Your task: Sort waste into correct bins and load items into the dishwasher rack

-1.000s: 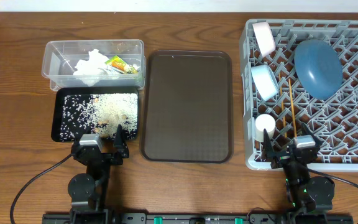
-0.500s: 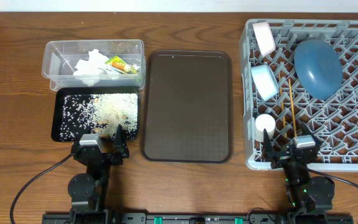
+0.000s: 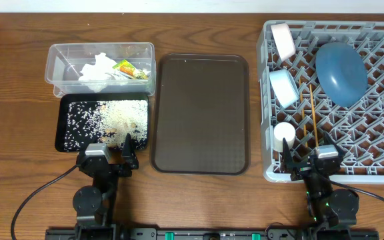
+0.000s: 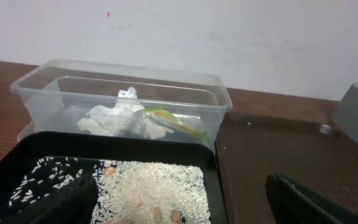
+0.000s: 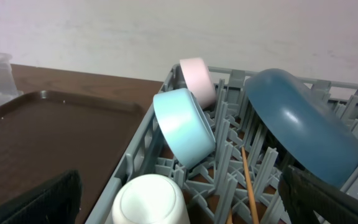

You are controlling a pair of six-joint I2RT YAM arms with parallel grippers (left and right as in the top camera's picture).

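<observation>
The clear tub (image 3: 55, 57) holds the crumpled white tissue (image 3: 97, 69) and the yellow-green wrapper (image 3: 127, 68); both also show in the left wrist view, tissue (image 4: 118, 117) and wrapper (image 4: 173, 121). The black tray (image 3: 67, 137) holds white rice (image 3: 122, 119). The grey rack (image 3: 379, 143) holds the dark blue bowl (image 3: 340, 72), light blue bowl (image 3: 283, 87), pale pink bowl (image 3: 283, 39), white cup (image 3: 283, 133) and chopsticks (image 3: 313, 117). My left gripper (image 3: 114, 151) is open and empty at the tray's near edge. My right gripper (image 3: 310, 158) is open and empty at the rack's near edge.
A large brown serving tray (image 3: 201, 113) lies between the bins and the rack, with nothing on it. Bare wooden table (image 3: 12, 100) surrounds everything. Cables run from both grippers at the front edge.
</observation>
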